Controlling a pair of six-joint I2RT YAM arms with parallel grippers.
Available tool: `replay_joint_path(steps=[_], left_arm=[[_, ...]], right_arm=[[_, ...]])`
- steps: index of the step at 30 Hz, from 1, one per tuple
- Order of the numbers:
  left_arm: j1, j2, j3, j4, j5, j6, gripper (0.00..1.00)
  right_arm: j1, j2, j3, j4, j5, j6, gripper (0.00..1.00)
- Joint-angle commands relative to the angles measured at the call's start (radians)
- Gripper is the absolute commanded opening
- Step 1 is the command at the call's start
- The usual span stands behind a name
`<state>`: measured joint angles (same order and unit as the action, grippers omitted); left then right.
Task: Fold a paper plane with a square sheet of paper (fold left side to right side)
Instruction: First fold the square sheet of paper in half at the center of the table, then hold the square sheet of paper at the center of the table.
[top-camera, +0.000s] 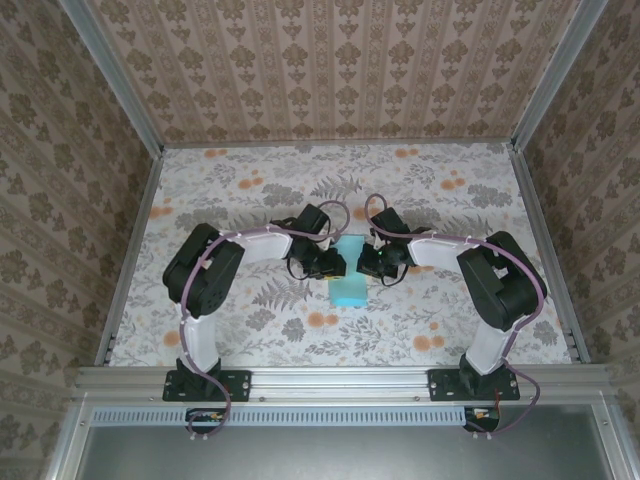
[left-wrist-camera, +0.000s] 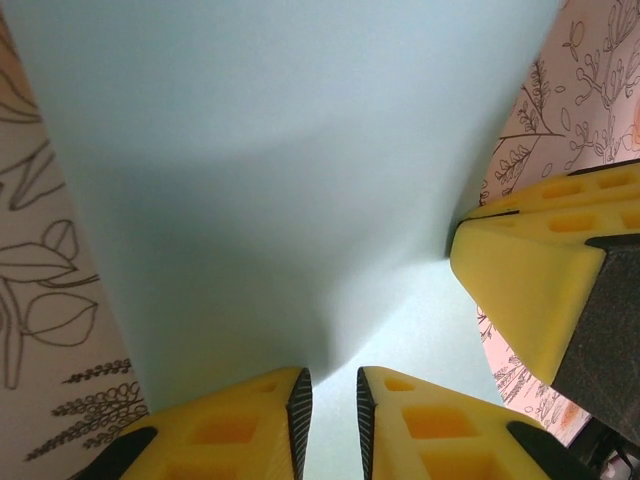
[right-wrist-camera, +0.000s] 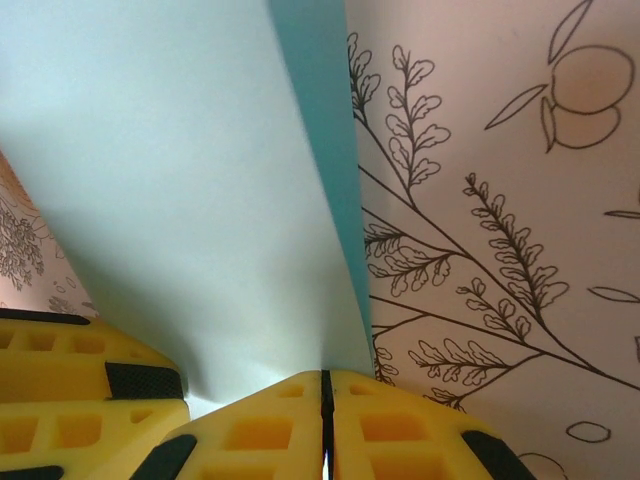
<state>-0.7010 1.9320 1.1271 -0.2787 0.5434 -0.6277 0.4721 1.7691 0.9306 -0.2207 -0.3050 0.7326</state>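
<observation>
Square sheet of paper (top-camera: 349, 291): edge pinched in pressed-together jaws of right gripper (right-wrist-camera: 326, 388), left gripper (left-wrist-camera: 330, 388) jaws slightly parted; best carried across squarely, creased once edges align.

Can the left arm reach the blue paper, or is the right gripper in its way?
Probably yes: the left gripper sits right at the square sheet of paper; the right gripper pinches it alongside.

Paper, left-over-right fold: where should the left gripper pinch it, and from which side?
Probably the paper's left edge, coming in low from the left with the left gripper, one finger under and one over. The sheet is thin, so only an edge gives a pinch. The right gripper is shut on the opposite edge, where the paper bows up off the table.
</observation>
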Motion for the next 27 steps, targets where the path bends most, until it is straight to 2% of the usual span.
replay_joint_path(steps=[1,11,17,27], left_arm=[[0.022,-0.014,-0.051,-0.046,-0.05,0.002,0.23],[0.067,-0.1,-0.104,-0.077,-0.063,0.023,0.21],[0.068,-0.169,-0.105,-0.005,-0.02,0.021,0.19],[0.013,-0.068,-0.058,0.11,0.044,-0.039,0.2]], right_arm=[[0.001,0.047,-0.008,-0.123,0.067,-0.016,0.09],[0.0,0.054,-0.005,-0.124,0.06,-0.018,0.09],[0.0,0.054,-0.003,-0.116,0.05,-0.017,0.09],[0.002,0.057,0.001,-0.114,0.041,-0.016,0.09]])
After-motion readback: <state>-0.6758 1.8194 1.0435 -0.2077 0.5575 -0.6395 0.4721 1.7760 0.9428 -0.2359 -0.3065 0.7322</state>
